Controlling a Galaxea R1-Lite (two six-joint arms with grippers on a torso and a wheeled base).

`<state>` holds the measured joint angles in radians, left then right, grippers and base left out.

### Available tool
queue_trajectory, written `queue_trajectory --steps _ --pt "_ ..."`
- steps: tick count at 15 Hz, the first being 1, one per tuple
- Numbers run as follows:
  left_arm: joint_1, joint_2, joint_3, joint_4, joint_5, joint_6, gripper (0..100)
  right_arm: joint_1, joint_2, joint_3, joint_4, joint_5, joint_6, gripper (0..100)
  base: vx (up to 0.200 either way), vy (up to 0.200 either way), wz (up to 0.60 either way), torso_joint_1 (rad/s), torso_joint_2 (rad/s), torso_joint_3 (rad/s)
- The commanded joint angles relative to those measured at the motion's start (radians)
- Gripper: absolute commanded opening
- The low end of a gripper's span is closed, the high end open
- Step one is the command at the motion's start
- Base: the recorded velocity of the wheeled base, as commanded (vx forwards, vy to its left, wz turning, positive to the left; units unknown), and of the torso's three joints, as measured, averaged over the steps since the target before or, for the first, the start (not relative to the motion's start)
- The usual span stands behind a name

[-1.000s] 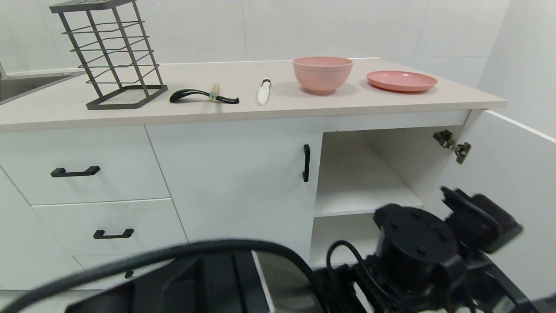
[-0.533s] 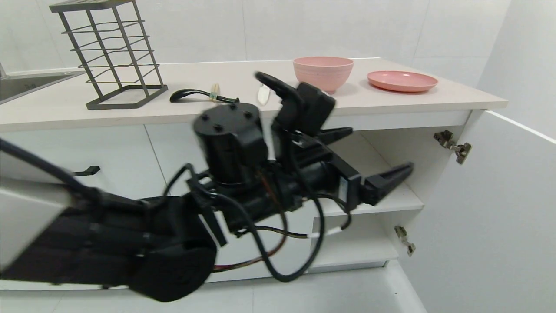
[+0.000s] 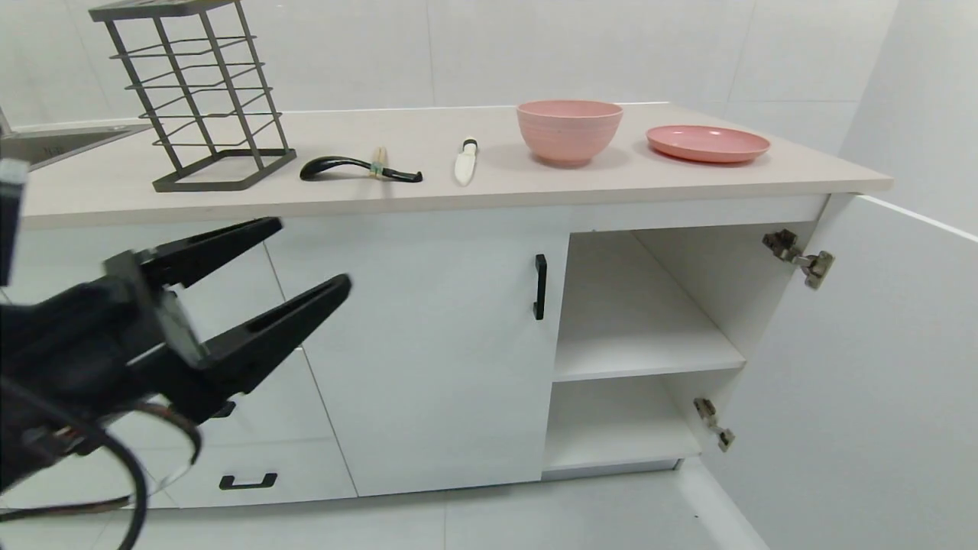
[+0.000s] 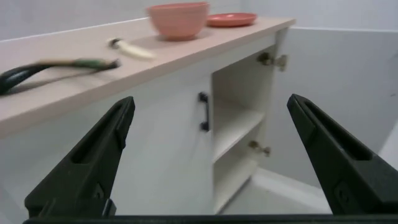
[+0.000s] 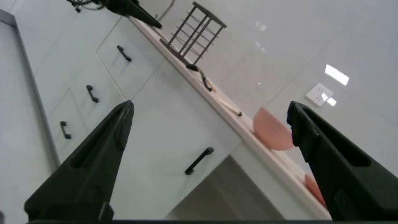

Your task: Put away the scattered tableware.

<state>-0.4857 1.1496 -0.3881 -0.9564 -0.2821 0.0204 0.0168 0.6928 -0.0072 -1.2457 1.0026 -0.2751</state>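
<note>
Two grippers have their jaws spread wide and empty: the left gripper point(image 3: 309, 253) at lower left, the right gripper point(image 5: 209, 111) out of the head view. Spoon point(image 3: 344, 166), knife point(image 3: 464, 160), bowl point(image 3: 569, 130) and plate point(image 3: 707, 142) line the counter point(image 3: 802, 177) across the upper frame.

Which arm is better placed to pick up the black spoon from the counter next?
Left, most likely. The left tool is open before the drawers, just below the counter edge near the black spoon. The right tool, also open, seems lower and farther off.
</note>
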Motion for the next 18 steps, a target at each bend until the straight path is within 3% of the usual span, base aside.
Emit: queue_trajectory --steps 1,4,6,11,13,15,18 --pt "0.197 -0.341 0.212 0.065 -0.003 0.016 100 0.008 -0.125 0.003 0.114 0.001 -0.001 100 0.000 0.000 0.00 0.000 0.00 0.000" --pt "0.294 -0.527 0.310 0.165 -0.005 0.013 100 0.012 -0.226 0.003 0.249 0.001 -0.007 100 0.000 0.000 0.00 0.000 0.00 0.000" --pt "0.375 -0.722 0.344 0.288 -0.006 -0.007 100 0.028 -0.338 0.003 0.393 0.001 -0.015 100 0.000 0.000 0.00 0.000 0.00 0.000" --pt "0.437 -1.073 0.371 0.645 -0.008 -0.023 100 0.008 -0.526 0.004 0.663 -0.002 -0.016 100 0.000 0.000 0.00 0.000 0.00 0.000" --pt "0.466 -1.097 0.388 0.700 -0.005 -0.025 100 -0.031 -0.601 0.007 0.821 -0.027 -0.009 100 0.000 0.000 0.00 0.000 0.00 0.000" --pt "0.487 -1.150 0.387 0.903 0.014 0.001 100 -0.031 -0.648 0.007 1.056 -0.186 0.007 100 0.000 0.000 0.00 0.000 0.00 0.000" --pt "0.487 -1.150 0.380 0.910 0.215 0.001 100 -0.020 -0.688 0.007 1.183 -0.522 0.143 100 0.000 0.000 0.00 0.000 0.00 0.000"
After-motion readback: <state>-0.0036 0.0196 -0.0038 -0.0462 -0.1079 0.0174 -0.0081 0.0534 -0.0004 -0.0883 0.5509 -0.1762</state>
